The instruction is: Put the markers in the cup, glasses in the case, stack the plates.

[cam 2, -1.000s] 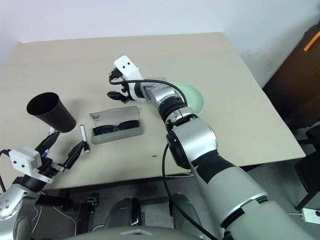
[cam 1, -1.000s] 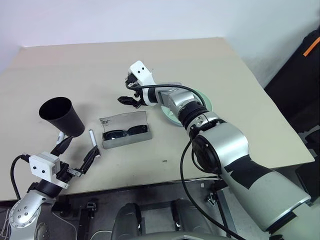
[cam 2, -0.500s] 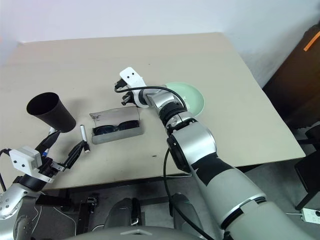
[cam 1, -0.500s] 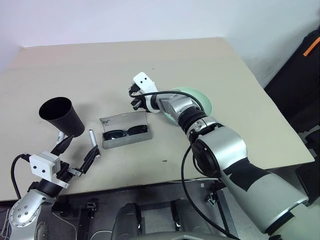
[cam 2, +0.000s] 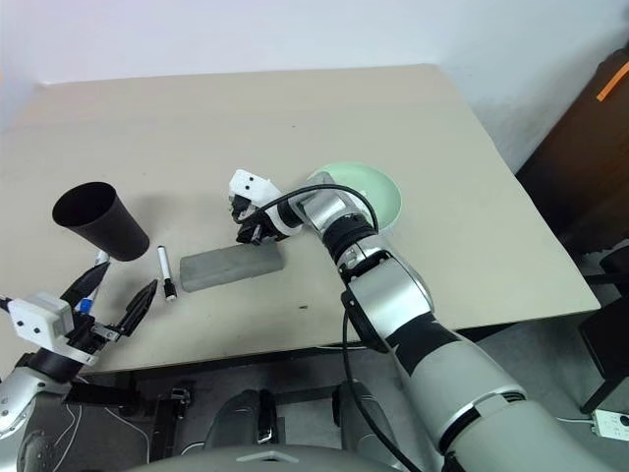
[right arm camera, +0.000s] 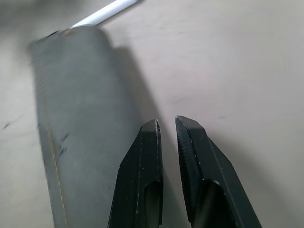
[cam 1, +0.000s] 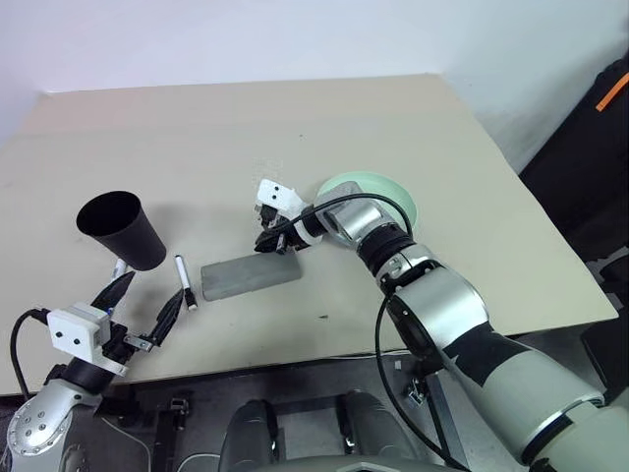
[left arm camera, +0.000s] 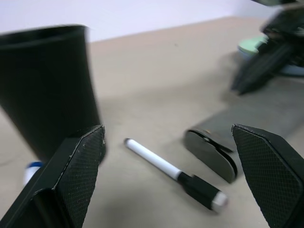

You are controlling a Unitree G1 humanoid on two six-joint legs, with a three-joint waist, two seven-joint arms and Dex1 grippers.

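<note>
Beside the cup (cam 1: pixel 122 228), the closed case (cam 1: pixel 251 275) lies crosswise; right fingers (right arm camera: pixel 149 166) nearly together, left fingers (left arm camera: pixel 78 164) spread.

This looks like a robot test room or lab rather than a home: a plain beige surface (cam 1: pixel 393 128) stands against a bare white wall (cam 1: pixel 246 39), with a grey floor (cam 2: pixel 550 344) and loose cables (cam 2: pixel 604 423) beside it.

Table (cam 1: pixel 324 128): beige top, seen from above, running to a pale wall.
Wall (cam 1: pixel 246 39): plain, whitish.
Dark object (cam 1: pixel 600 108): seen at the right edge, marked by an orange strip.
</note>
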